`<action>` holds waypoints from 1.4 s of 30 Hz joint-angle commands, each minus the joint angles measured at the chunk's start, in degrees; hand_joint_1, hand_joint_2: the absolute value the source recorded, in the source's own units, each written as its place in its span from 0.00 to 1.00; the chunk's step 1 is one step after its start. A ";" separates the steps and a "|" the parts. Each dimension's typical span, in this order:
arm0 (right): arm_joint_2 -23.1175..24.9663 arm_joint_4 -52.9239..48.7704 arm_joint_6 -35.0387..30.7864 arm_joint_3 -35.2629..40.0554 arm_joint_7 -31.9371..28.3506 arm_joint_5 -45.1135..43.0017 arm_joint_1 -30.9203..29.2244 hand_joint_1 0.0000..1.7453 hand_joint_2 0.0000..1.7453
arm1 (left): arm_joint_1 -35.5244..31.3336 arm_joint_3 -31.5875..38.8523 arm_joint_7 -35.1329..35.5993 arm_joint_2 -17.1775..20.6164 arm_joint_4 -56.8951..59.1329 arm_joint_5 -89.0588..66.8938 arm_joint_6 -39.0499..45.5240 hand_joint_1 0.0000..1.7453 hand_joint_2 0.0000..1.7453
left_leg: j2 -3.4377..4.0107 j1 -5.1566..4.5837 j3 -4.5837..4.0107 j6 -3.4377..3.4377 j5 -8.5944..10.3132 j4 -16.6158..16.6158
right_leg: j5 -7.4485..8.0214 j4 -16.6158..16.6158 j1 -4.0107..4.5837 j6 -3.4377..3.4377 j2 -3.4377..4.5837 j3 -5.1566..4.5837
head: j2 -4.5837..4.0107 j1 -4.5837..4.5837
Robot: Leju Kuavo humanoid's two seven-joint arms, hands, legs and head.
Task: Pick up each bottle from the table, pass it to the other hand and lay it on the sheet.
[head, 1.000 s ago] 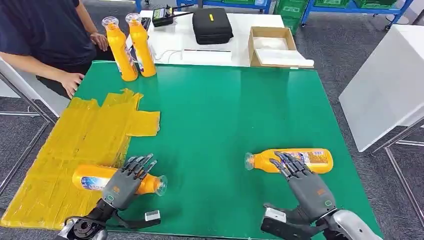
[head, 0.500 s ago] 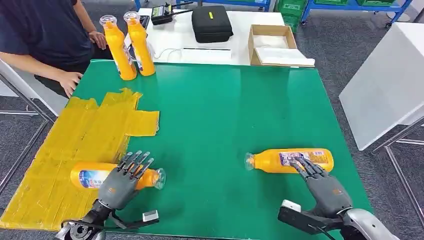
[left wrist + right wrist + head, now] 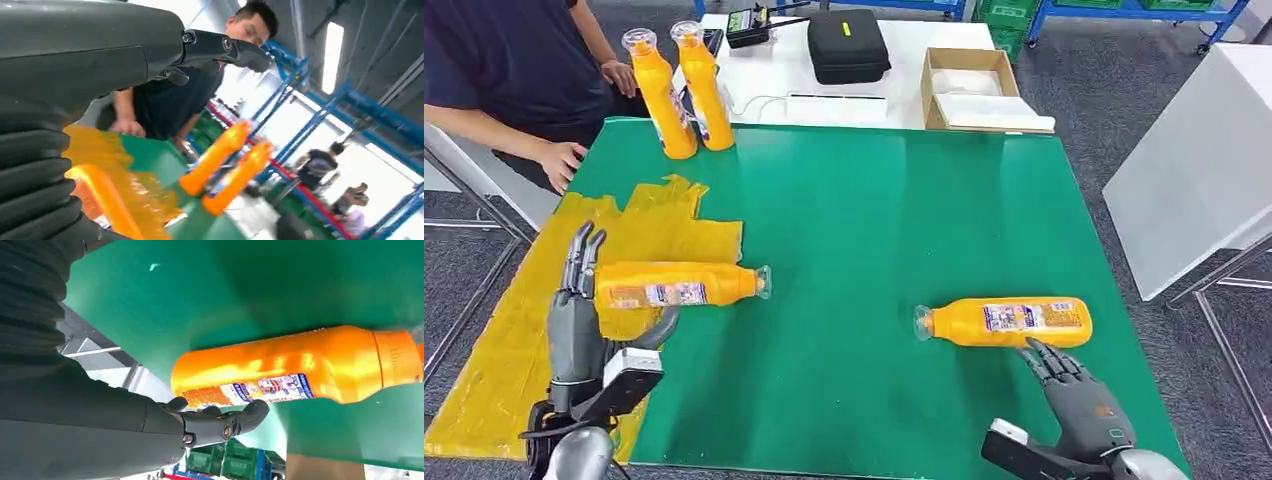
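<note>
1. The right hand [image 3: 1084, 400] rests low at the near right corner of the green table [image 3: 874, 220], fingers spread and holding nothing. Its fingertips [image 3: 1036, 352] sit just short of the lying bottle [image 3: 1004, 322], near it but apart; the right wrist view shows the same gap between a dark finger [image 3: 225, 422] and the bottle's base.
2. That bottle lies on its side on bare green, cap end toward the table's middle: orange body, printed label, clear cap.
3. The left hand [image 3: 584, 310] is raised upright over the yellow sheet [image 3: 534, 320], open and holding nothing, well above the bottle there. This bottle lies across the sheet's right edge, cap pointing right; it is orange with a pale label.
4. Half a second ago this bottle lay on the sheet's near part under the left hand; now it sits farther from the robot. The right hand has drawn back from touching the lying bottle, which has not shifted.
5. Farther off, two upright bottles [image 3: 676, 90] stand at the far left corner, beside a person [image 3: 514, 70] whose hand [image 3: 562, 160] touches the table edge.
6. Behind lies a white table [image 3: 844, 90] carrying a black case [image 3: 848, 45] and a cardboard box [image 3: 979, 90].
</note>
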 commanded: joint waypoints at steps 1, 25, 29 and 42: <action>0.47 2.35 -0.54 1.56 0.20 -0.05 -0.27 0.00 1.00 | 0.50 2.12 -1.29 -3.18 -7.95 7.53 -5.35 0.00 0.00 | 0.06 0.01 0.11 0.08 -0.03 -0.02 | 0.00 -0.08 0.03 -0.08 0.06 0.13 | 0.00 0.02; 4.79 4.23 -1.62 -7.37 2.81 7.79 0.50 0.00 1.00 | 4.36 5.23 2.73 -8.29 -13.54 33.91 -27.98 0.00 1.00 | 0.04 -0.02 0.03 0.08 -0.03 -0.06 | -0.01 -0.08 0.00 -0.05 0.03 0.05 | 0.00 0.00; 6.92 6.67 -0.03 -8.98 3.74 11.82 -3.07 0.00 1.00 | 3.62 4.91 2.90 -8.31 -13.33 33.86 -29.10 0.00 1.00 | 0.06 -0.03 0.10 0.10 -0.02 -0.11 | 0.00 -0.12 -0.02 -0.09 0.04 0.13 | 0.00 0.00; 13.72 23.47 8.22 -6.31 0.88 11.90 -23.94 0.00 1.00 | -0.17 4.45 4.61 -8.03 -12.29 35.40 -31.59 0.00 1.00 | 0.21 0.01 0.13 0.15 0.14 -0.16 | 0.17 -0.18 0.03 -0.05 0.19 0.10 | 0.00 0.00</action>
